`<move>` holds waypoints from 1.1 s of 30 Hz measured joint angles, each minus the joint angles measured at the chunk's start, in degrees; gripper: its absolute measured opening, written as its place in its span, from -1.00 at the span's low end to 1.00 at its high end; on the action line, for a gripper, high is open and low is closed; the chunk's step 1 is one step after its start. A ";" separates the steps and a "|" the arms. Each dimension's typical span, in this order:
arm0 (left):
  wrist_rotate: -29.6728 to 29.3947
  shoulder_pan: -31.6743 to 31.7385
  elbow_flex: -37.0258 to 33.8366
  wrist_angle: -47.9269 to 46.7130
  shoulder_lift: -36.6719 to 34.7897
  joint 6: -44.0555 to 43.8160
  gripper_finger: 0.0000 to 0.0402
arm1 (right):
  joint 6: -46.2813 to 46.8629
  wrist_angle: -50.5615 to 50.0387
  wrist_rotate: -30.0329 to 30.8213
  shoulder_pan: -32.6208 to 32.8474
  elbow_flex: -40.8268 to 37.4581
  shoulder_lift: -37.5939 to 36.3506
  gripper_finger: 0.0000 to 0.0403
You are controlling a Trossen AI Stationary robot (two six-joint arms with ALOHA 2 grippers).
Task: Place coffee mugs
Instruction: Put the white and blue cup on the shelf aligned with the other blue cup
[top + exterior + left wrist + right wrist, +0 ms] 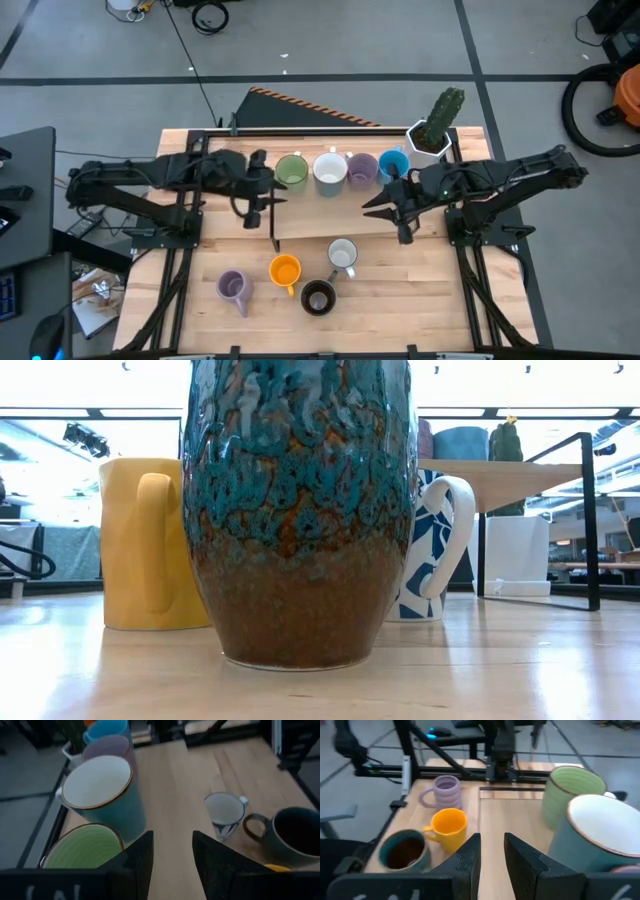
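Check the left gripper [268, 196] first: it hangs over the raised shelf [310, 210] beside the green mug [291, 171]. In the left wrist view its two fingers [137, 857] stand apart with bare wood between them, holding nothing. Note the right gripper [385, 203] at the opposite end of the shelf, just in front of the blue mug [393, 165]. In the right wrist view its fingers [470, 852] are also parted, with a narrow gap, and hold nothing.

Locate four mugs in a row along the back of the shelf. From the left arm's side you see the green mug, a light mug with a white interior [329, 170], a lavender mug [361, 169] and the blue mug. Adjacent mugs stand close together; you cannot tell whether they touch.

Locate the other four mugs on the lower table [420, 300] in front of the shelf: a second lavender mug [233, 288], an orange mug [285, 271], a dark brown mug [318, 298] and a white patterned mug [342, 255]. All stand upright.

Observe the white pot with a cactus [436, 125] at the back corner on the right arm's side, near the blue mug.
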 joint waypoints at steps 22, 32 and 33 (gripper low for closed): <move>3.51 -2.82 -45.17 36.85 -29.35 -12.58 -0.29 | 6.45 0.27 17.90 12.83 18.38 25.54 -0.55; -3.57 -7.53 -57.31 49.79 -30.31 -14.32 -0.29 | 13.24 -6.53 24.42 16.01 30.24 36.61 -0.55; -3.77 -7.87 -57.69 50.19 -30.29 -14.25 -0.29 | 14.28 -7.68 24.51 16.00 31.48 37.86 -0.55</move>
